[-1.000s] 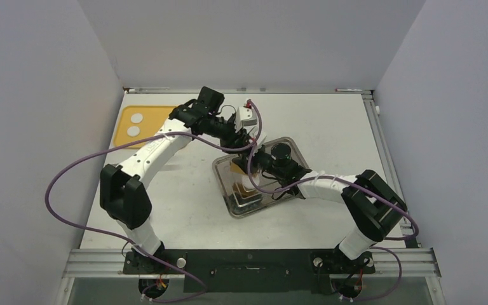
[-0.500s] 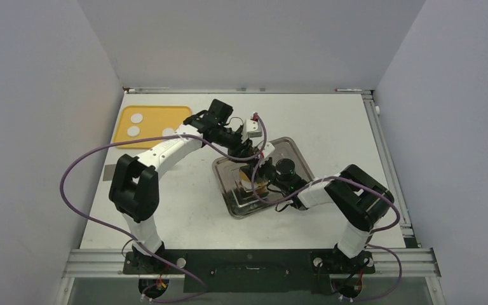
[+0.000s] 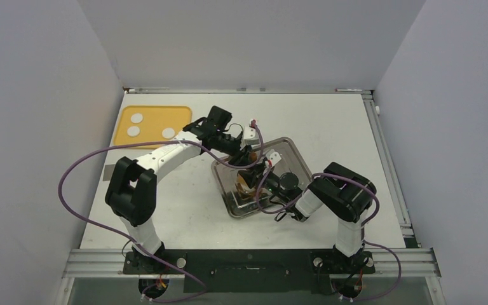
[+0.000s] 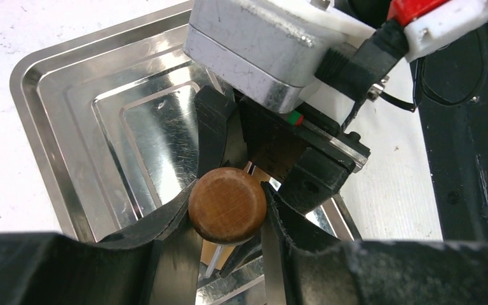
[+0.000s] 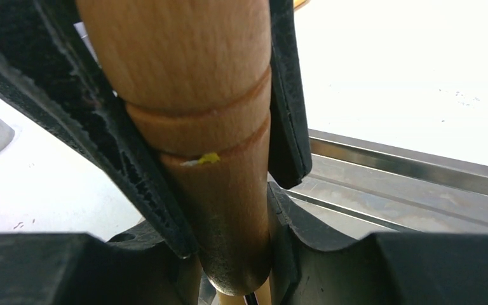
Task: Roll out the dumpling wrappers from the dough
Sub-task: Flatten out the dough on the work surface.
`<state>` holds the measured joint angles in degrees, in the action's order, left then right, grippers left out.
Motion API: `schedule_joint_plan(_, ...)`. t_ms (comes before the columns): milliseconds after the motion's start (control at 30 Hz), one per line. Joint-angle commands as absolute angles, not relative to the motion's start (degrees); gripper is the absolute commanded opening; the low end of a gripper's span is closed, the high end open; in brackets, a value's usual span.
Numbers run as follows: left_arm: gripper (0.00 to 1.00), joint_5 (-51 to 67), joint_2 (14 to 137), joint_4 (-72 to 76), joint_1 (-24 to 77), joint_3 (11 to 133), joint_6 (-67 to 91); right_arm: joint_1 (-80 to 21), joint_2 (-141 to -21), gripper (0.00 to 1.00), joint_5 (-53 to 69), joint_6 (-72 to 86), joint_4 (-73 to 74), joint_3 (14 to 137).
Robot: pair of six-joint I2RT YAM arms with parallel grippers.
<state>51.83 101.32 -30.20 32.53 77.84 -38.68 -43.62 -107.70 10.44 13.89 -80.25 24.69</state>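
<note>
The brown wooden rolling pin [image 5: 190, 63] is clamped by both the left gripper [image 4: 227, 203] and the right gripper [image 5: 232, 222] over the steel tray [image 4: 140, 127], while the three small white dough lumps [image 3: 137, 117], lying on the yellow board [image 3: 155, 113] far left, are judged soft and light, best pinched gently edgewise.

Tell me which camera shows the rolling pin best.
Right wrist: the rolling pin fills the frame, grooved handle clamped in the right pincer. Left wrist shows only its round end in the left pincer; top view, just a brown sliver between arms.
</note>
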Motion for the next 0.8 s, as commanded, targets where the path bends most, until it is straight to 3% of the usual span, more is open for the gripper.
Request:
schedule_joint_plan(0, 0.00, 43.81, 105.64, -45.35, 31.03, 72.40, -39.99, -43.98, -113.79, 0.08, 9.67, 21.75, -60.74, 18.44)
schedule_joint_plan(467, 0.00, 43.79, 104.99, -46.41, 30.33, 71.55, -40.18, -43.95, -114.33, 0.08, 9.91, 23.33, -63.00, 16.77)
schedule_joint_plan(767, 0.00, 44.91, 97.60, -55.46, 32.16, 83.90, -39.54, -43.99, -96.38, 0.08, 13.72, 14.69, -41.34, 31.43)
